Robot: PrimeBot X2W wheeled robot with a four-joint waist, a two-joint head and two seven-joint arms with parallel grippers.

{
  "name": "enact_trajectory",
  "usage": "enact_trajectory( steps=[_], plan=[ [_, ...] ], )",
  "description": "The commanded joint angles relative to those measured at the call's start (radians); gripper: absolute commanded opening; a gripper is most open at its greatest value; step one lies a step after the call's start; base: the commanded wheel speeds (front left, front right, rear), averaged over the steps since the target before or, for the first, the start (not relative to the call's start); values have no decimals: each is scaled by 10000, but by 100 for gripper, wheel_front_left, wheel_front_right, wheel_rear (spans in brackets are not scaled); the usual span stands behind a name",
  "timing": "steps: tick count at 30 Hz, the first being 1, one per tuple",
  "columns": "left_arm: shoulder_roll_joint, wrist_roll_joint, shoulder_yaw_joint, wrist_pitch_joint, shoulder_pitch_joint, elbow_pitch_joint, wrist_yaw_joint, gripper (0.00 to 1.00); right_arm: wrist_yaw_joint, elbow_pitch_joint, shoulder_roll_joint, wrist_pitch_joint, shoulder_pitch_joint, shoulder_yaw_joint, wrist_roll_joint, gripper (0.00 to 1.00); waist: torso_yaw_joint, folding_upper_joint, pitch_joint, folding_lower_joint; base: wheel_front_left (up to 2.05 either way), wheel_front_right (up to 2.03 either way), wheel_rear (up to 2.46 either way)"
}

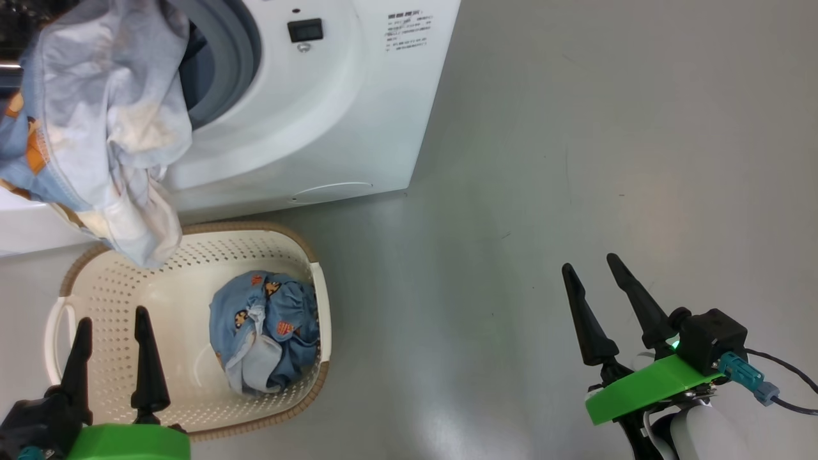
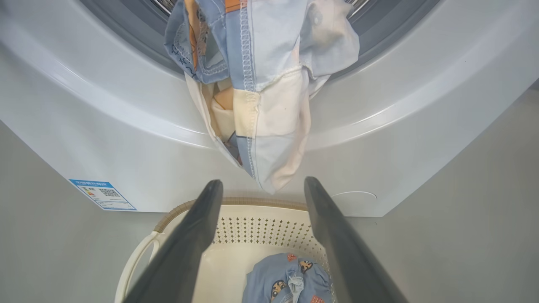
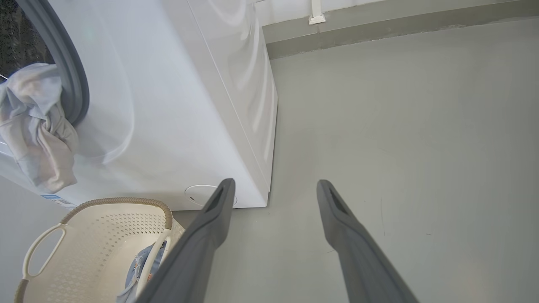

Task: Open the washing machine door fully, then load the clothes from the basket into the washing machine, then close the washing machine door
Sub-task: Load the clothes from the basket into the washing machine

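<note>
While one pale garment point(image 1: 108, 128) hangs from the mouth of the washing machine point(image 1: 332, 115) and a blue garment point(image 1: 265, 332) lies in the basket point(image 1: 160, 300), we log loading half done, door yet to close, left gripper point(image 1: 112, 317) and right gripper point(image 1: 590, 263) open, empty.

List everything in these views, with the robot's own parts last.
washing machine: one, white, behind the basket, opening uncovered
rubber seal: one, grey-blue, around the opening
pale garment: one, pale blue-white with orange print, hanging out of the opening above the basket's back rim
blue garment: one, medium blue with orange figures, bunched in the basket's right part
basket: one, cream with brown rim, on the floor
sticker: one, blue, low on the machine's front
floor: grey, glossy
left gripper: one, dark fingers, open, over the basket's near left end
right gripper: one, dark fingers, open, over bare floor
</note>
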Motion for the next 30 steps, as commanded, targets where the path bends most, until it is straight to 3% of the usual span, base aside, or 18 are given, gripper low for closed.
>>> enact_trajectory(
  steps=[1,12,30],
  plan=[
    [60,-37,300,-53,81,-258,38,100,16,-172,-32,-74,171,225,59,100,18,0,-6,0,0,0,0],
    [56,92,130,-53,-706,83,-157,100,16,-215,-26,-74,100,237,146,100,79,0,79,0,0,0,0],
    [738,-123,383,-53,-3626,2703,-724,100,16,-263,25,-74,-81,396,101,100,-275,0,590,0,0,0,0]
  ],
)
